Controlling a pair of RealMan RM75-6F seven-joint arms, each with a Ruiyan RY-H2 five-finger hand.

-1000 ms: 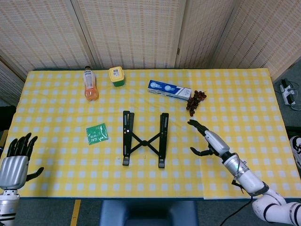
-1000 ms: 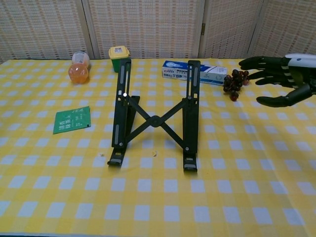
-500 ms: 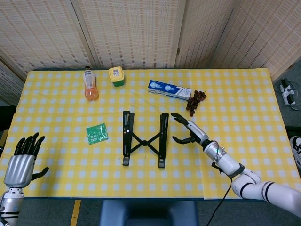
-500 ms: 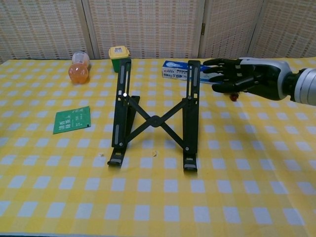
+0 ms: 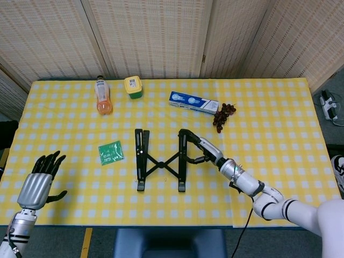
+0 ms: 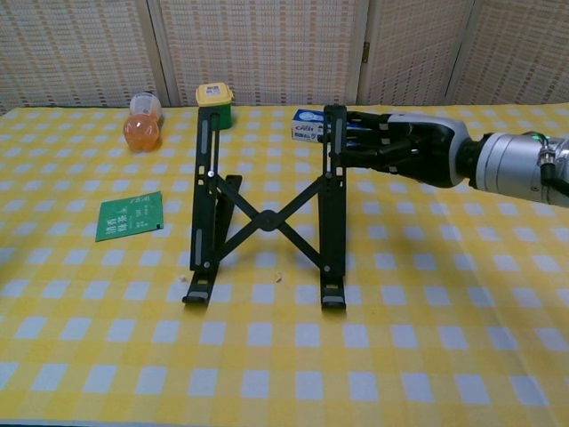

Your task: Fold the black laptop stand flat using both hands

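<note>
The black X-braced folding laptop stand (image 6: 262, 213) stands open near the middle of the yellow-and-white checked tablecloth (image 5: 279, 134), its two rails propped up and apart, with the feet toward the robot.

Right hand (image 6: 404, 149): fingers against the upper end of the stand's right rail, seen in both views. Contact is plain, but I cannot tell whether the fingers wrap the rail or only press its side.

Left hand (image 5: 38, 183): empty, fingers spread, hovering at the near left edge of the table, well apart from the stand. It shows only in the head view.

Step in hand, as I judge it: getting both hands onto the rails. Only one is on.

Notes for doing it well:
- Bring the left hand to the top of the left rail before any real push. A one-sided push would likely slide or spin the stand on the cloth rather than close it.
- Press the rails toward each other evenly so the cross-brace scissors shut, then lay the stand down.
- Keep fingers clear of the centre pivot, a pinch point.
- Approach from the left along the cloth, passing the green flat packet (image 5: 111, 152) lying beside the stand.

Risk: the upright stand looks light and could tip backward under the right hand's pressure.
</note>
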